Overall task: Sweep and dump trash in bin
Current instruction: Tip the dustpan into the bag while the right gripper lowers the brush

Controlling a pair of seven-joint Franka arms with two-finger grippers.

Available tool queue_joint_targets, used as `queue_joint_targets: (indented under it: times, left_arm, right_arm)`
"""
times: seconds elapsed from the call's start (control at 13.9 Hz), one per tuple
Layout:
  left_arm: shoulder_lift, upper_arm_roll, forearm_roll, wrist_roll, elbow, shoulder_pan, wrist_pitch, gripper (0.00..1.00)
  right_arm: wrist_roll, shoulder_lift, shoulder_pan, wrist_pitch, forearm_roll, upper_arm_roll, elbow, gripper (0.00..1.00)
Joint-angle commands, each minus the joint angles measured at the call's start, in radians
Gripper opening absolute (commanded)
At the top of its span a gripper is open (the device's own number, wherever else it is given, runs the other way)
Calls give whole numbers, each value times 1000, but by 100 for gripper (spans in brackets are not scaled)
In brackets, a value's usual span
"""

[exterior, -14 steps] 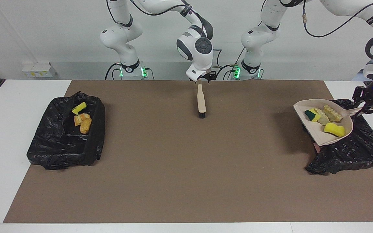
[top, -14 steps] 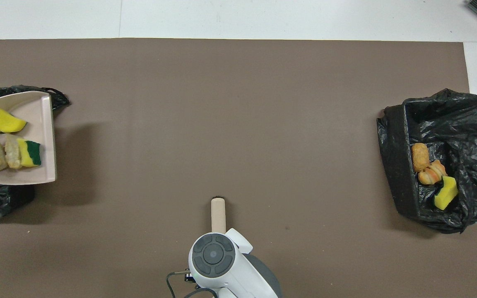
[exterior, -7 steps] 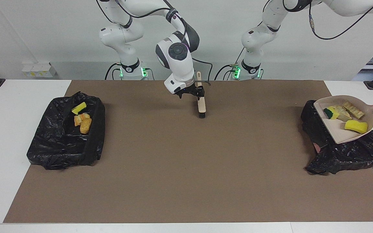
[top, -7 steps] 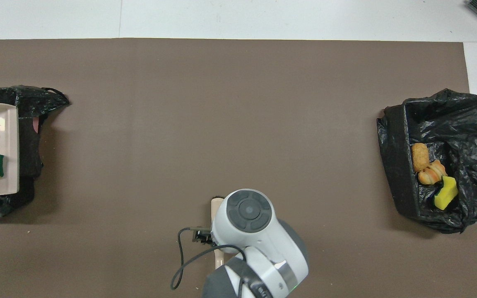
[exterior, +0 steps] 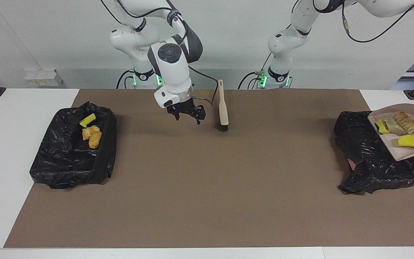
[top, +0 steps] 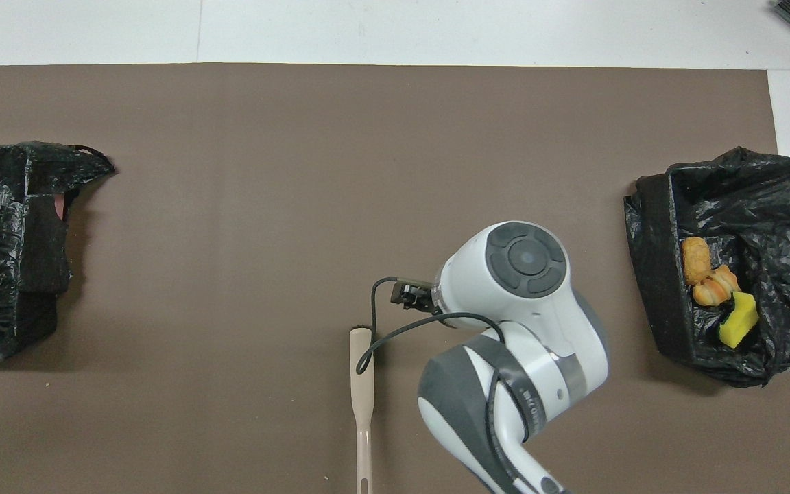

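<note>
Three scraps (exterior: 92, 133) lie in the bin (exterior: 67, 162) at the right arm's end. The right end effector (exterior: 187, 117) hangs fingers apart, empty, beside the brush (exterior: 223, 108). The left end effector, out of view, is clamped on the dustpan (exterior: 399, 154), whose four scraps (exterior: 411, 141) sit directly over the other bin (exterior: 372, 162), lip tilted down toward it.
</note>
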Motion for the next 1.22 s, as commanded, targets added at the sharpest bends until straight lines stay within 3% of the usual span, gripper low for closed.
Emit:
queue_joint_targets:
  times: [0.0,0.29,0.57,0.86,1.15]
  left_arm:
    - [-52,8,138,-133,-69,-47,19,0]
    - [-114,8,284,-261,-167,-81,18,0]
    - [-150,6,342,-257,-169,-85,-2,0]
    - [-178,-4,310,-255,-158,-93,-14,0]
    - [-181,-4,90,-272,-159,-110,-39,0]
  right_arm:
    - [-47,-39,-85,-75,-57,14,54,100]
    - [-184,-82,-129,-299,-60,-59,215,100]
    - [-324,-94,-173,-512,-70,-124,387,100]
    - [-358,-71,-248,-582,-76,-112,471,100]
    - [-467,-62,-301,-596,-132,-66,489,100]
